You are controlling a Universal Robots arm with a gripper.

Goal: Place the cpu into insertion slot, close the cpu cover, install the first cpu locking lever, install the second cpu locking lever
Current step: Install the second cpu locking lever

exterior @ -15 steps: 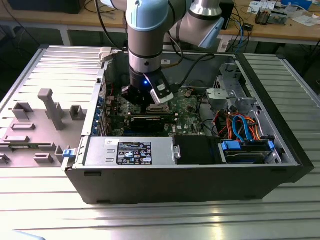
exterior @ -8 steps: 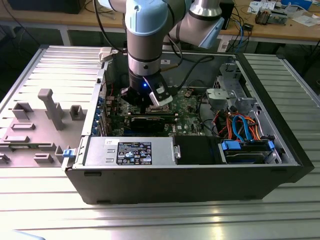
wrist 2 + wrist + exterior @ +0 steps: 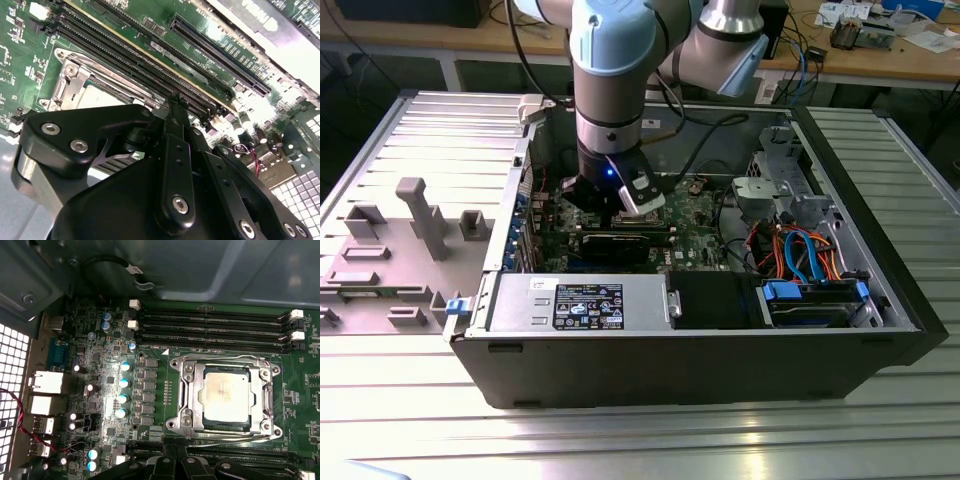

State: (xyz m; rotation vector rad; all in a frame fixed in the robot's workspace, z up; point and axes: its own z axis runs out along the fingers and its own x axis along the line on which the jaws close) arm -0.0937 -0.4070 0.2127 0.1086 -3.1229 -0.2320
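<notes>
The cpu [image 3: 226, 396], a dull silver square, lies in the insertion slot [image 3: 274, 431] on the green motherboard. The cpu cover [image 3: 192, 396] is down flat around it, with the chip showing through its window. One wire locking lever [image 3: 220, 359] lies along one side of the socket and the other lever [image 3: 225, 441] along the opposite side. In the first wrist view my gripper [image 3: 177, 465] hangs just off the socket's edge, its black fingers close together and holding nothing. In the second wrist view the gripper [image 3: 175, 105] reaches over the memory slots beside the socket [image 3: 75, 87]. In the exterior view the gripper [image 3: 620, 205] is low inside the open case.
Long black memory slots [image 3: 210, 325] run on both sides of the socket. A black card [image 3: 260, 25] stands close by. The power supply [image 3: 580, 300] and a drive cage with orange and blue cables [image 3: 800, 260] fill the case's near side. Case walls surround the board.
</notes>
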